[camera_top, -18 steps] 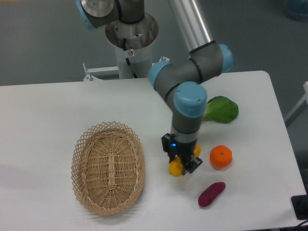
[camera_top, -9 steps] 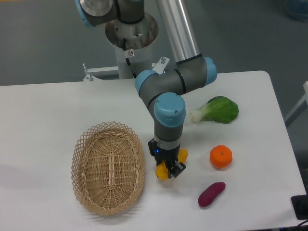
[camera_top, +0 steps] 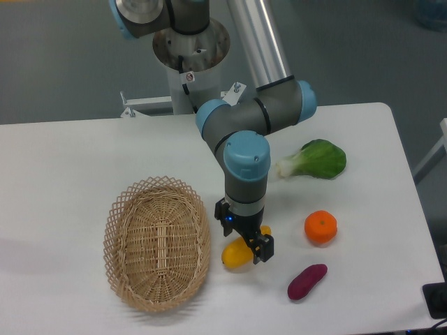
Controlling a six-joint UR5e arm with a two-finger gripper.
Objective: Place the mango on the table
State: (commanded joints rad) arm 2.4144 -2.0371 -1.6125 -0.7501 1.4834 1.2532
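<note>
the gripper [camera_top: 246, 246] is down at the table [camera_top: 63, 160], jaws around the mango [camera_top: 237, 254], which looks to be resting on the white top just below and left of the fingers. whether they are gripping or slackened i cannot tell. this seems the release step; next it wants opening fully and lifting straight up, clear of the wicker basket [camera_top: 158, 241] to its left.
</note>
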